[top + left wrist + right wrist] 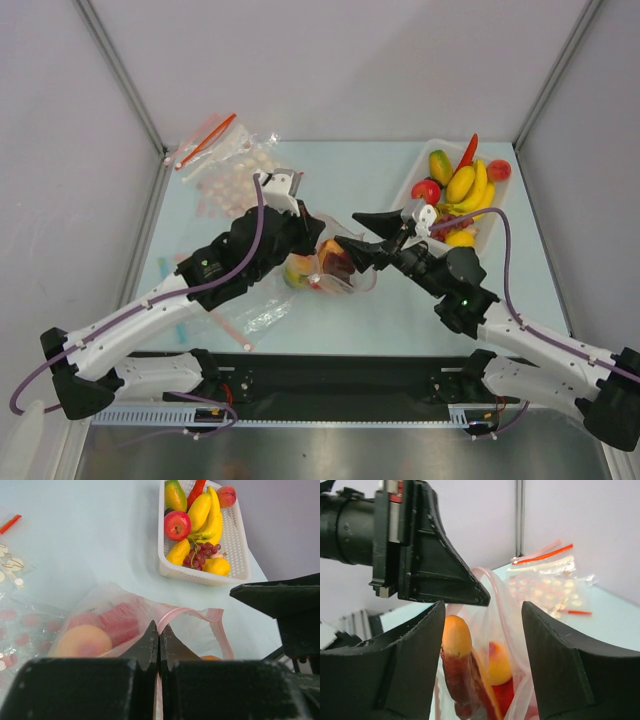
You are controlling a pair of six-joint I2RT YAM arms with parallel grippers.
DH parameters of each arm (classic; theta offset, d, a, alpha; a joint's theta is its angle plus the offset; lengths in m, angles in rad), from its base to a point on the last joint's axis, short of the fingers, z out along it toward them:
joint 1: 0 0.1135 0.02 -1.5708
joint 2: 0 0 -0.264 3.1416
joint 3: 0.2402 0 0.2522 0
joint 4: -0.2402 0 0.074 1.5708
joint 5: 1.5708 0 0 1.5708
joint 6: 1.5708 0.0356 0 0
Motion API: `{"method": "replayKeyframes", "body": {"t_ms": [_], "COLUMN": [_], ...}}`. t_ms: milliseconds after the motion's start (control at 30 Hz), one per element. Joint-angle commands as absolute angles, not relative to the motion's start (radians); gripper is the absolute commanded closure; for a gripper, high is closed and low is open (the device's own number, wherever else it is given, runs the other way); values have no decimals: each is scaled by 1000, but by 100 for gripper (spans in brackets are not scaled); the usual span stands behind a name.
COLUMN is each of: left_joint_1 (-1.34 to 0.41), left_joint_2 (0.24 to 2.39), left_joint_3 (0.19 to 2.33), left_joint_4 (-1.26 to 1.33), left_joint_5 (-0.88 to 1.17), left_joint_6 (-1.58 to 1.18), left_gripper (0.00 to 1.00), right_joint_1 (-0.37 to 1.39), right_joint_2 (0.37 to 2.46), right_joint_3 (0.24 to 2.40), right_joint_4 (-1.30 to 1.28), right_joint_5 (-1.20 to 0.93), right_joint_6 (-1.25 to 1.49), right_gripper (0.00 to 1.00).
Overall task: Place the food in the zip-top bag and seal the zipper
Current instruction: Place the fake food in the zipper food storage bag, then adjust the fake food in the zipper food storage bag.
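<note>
The zip-top bag (338, 272) stands in the middle of the table, its mouth held up. My left gripper (316, 238) is shut on its pale red zipper (180, 611), pinching the strip between the fingertips. Inside the bag I see food: a peach (82, 641), something red (120, 622), and an orange-tipped dark red piece (455, 640) next to a yellow-orange peach (501, 662). My right gripper (482, 630) is open at the bag's mouth. Its fingers (415, 665) stand on either side of the orange-tipped piece and do not touch it.
A white basket (408, 187) of more toy fruit, with bananas (462, 183), an apple and grapes, stands at the back right. Spare dotted bags (235, 170) lie at the back left. Another clear bag (255, 312) lies under the left arm.
</note>
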State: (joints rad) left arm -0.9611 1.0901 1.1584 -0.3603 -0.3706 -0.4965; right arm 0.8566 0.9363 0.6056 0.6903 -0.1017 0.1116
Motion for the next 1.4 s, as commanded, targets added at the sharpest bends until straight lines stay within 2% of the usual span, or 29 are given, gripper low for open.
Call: {"method": "replayKeyframes", "body": {"t_ms": [0,233,600,667,767,800,1133,1367], "left_joint_1": [-954,-956,-956,-956,-956,-956,-956,-954], "left_joint_2": [1062,1063,1037,1040,1040,1042,1049,1022], "left_joint_3": [1158,1146,1134,1134,1134,1134,1141,1143], "left_joint_4": [-281,-279,-276,-275,-278,-278,-290,-293], "left_joint_5": [-357,-345,-364,-357,-347,-347,-365,-296], "left_joint_6": [-476,-468,-463,-462,-463,-463,-465,-501], "left_gripper": [100,100,100,100,100,100,100,100], "right_joint_1": [862,862,862,862,862,862,753,683], "right_joint_2": [919,956,1034,1051,1084,1085,893,963], "right_joint_3": [707,833,919,930,948,953,731,631], "right_joint_4": [439,217,43,37,29,35,392,684], "right_joint_5": [-210,-357,-342,-351,-364,-364,-414,-437], "right_joint_6": [-87,-159,-183,-180,-170,-160,118,368], "right_gripper": [33,36,37,40,76,100,100,100]}}
